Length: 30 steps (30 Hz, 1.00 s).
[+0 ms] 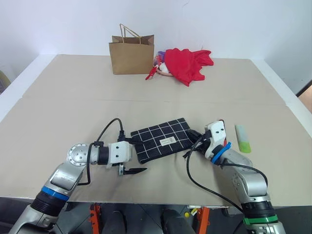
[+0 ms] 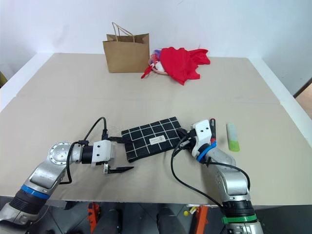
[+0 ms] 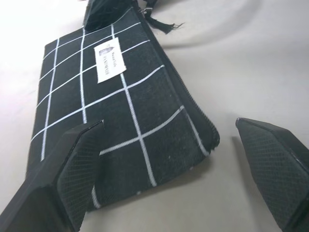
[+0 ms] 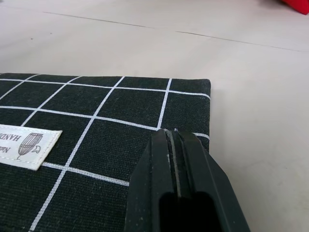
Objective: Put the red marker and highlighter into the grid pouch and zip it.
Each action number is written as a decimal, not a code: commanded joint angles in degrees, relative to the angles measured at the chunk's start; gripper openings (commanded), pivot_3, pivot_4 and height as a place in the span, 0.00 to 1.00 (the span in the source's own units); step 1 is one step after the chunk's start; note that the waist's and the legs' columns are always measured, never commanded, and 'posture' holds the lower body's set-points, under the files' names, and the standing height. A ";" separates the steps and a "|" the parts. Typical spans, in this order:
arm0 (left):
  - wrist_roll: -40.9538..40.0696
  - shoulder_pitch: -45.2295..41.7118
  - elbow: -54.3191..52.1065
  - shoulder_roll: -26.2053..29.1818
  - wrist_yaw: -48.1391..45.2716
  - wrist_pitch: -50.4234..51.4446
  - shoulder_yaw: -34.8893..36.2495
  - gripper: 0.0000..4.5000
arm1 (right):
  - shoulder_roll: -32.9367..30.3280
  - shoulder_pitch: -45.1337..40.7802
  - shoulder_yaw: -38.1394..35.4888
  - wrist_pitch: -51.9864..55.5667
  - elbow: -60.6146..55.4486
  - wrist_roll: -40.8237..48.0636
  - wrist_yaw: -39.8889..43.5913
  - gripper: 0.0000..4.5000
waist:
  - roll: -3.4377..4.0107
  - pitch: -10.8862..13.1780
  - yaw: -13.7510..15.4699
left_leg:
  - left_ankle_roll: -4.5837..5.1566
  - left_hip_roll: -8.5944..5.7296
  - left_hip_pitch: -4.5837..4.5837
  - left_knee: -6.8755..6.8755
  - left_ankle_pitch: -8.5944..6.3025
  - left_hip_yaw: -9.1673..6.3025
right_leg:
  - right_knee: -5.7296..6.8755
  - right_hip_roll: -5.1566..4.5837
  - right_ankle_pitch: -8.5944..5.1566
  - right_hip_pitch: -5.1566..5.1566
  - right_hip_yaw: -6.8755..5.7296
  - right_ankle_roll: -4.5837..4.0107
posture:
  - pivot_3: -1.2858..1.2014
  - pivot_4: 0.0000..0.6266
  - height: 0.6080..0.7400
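Beige cardboard-covered tabletop [image 1: 73, 97] fills most of the scene, with a white wall behind it. At the far edge stands a brown paper bag with handles [image 1: 131, 52], and just beside it lies a crumpled red cloth [image 1: 187, 64] with some small colourful bits tucked at its near side.

Closer to the robot, roughly in the middle, lies the flat black fabric pouch with white grid lines [image 1: 163, 140] and a little white label, set at a slant on the tabletop. The left tool [image 1: 130, 155] sits at the pouch's left end with its two black fingers [image 3: 72, 179] spread wide apart, one finger over the pouch's corner and the other out over bare tabletop, so nothing is gripped there.

The right tool [image 4: 179, 145] is at the pouch's right end, and its fingers are pressed together, tips resting right at the pouch's edge near a corner. Whether any fabric or the zipper cord is pinched between them can't be made out.

The short chunky pale green highlighter [image 1: 243, 138] lies on the tabletop off to the right of the right arm, apart from the pouch. A thin dark pen with a red tip [image 2: 212, 124], probably the red marker, peeks out just beside the right wrist, mostly hidden by it.
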 commanded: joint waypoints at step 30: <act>4.03 -11.70 25.24 -1.99 -1.39 -20.50 -3.44 0.00 | 1.08 0.10 1.69 -2.53 -3.57 -0.85 2.19 0.00 | 0.28 -0.17 -0.16 | 0.47 -0.01 0.27 -0.02 0.46 0.03 | 0.04 0.01 0.30 0.15 0.00 -0.23 | 0.52 0.24 1.00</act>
